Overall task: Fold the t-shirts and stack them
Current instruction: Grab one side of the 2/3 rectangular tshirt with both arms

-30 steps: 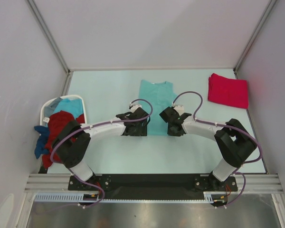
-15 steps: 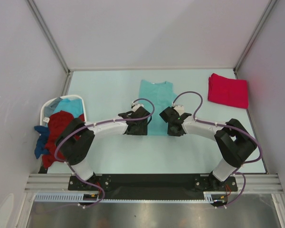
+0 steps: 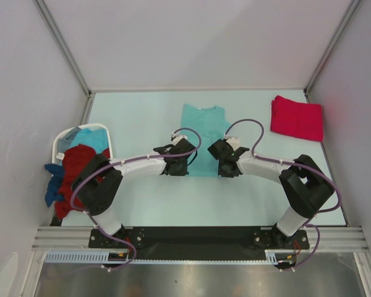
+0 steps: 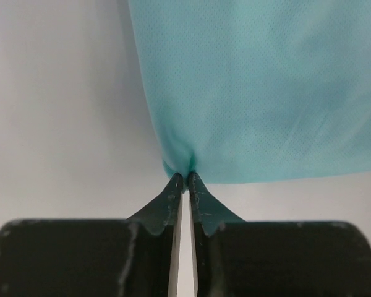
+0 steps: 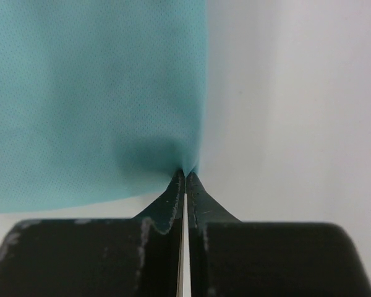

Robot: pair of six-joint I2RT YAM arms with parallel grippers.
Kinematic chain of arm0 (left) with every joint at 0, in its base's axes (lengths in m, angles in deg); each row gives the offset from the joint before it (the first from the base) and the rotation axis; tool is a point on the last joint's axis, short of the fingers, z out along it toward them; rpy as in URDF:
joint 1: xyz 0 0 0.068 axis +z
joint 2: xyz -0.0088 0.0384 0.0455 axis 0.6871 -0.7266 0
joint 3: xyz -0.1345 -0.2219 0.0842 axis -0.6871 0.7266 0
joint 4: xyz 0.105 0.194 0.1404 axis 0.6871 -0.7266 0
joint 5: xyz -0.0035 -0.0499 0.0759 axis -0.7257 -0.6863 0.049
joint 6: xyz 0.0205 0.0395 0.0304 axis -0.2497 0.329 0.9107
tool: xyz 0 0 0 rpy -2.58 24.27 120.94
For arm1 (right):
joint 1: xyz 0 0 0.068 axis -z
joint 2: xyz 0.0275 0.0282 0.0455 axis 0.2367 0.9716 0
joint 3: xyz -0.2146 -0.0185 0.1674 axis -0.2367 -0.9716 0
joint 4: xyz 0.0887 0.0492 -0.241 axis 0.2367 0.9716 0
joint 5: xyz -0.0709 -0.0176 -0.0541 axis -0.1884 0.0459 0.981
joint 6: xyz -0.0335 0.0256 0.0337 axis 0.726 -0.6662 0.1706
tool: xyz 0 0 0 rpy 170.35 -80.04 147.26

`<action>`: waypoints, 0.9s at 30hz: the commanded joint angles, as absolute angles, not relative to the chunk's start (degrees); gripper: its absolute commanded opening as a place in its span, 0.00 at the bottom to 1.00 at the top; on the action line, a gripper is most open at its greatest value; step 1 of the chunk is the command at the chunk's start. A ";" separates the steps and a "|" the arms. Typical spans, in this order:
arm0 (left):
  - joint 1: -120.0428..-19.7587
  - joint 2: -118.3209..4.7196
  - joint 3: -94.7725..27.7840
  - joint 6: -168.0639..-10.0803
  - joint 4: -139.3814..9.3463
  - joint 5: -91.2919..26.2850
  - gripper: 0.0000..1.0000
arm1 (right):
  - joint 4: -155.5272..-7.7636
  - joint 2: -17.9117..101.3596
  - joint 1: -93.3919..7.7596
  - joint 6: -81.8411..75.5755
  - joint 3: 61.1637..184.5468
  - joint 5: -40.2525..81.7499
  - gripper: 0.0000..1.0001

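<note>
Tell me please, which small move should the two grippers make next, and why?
Probably raise both grippers together a little, to free the hem for folding toward the collar. The left gripper and the right gripper each pinch a near corner of the flat light teal cloth t-shirt.

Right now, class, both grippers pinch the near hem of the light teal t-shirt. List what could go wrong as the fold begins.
1. The left gripper and right gripper each hold only the very corner tip of the light teal t-shirt; the cloth could slip out on lifting.
2. The fabric bunches at both pinches, so the fold may come out creased.
3. With a corner in each gripper, if one arm leads, the hem may land skewed.
</note>
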State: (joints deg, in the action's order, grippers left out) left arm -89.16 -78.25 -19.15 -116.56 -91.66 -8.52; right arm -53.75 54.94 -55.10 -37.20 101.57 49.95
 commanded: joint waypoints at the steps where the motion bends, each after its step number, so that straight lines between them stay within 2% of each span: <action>1: -88.75 -75.35 -19.51 -116.60 -91.29 -9.13 0.08 | -53.77 54.95 -55.00 -37.45 102.06 51.33 0.00; 4: -88.84 -74.82 -19.51 -116.69 -91.55 -9.04 0.00 | -53.59 54.86 -55.17 -37.63 101.98 51.50 0.00; 15: -88.23 -69.72 -24.77 -114.15 -96.03 -6.75 0.00 | -49.29 50.47 -55.88 -36.93 107.06 54.40 0.00; 27: -82.08 -77.19 -40.85 -110.37 -101.48 -7.72 0.00 | -47.79 56.44 -50.70 -31.31 120.77 54.58 0.00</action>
State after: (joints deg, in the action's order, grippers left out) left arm -84.46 -74.23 -35.45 -112.82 -99.44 -7.95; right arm -48.02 53.85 -52.80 -34.16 115.47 53.12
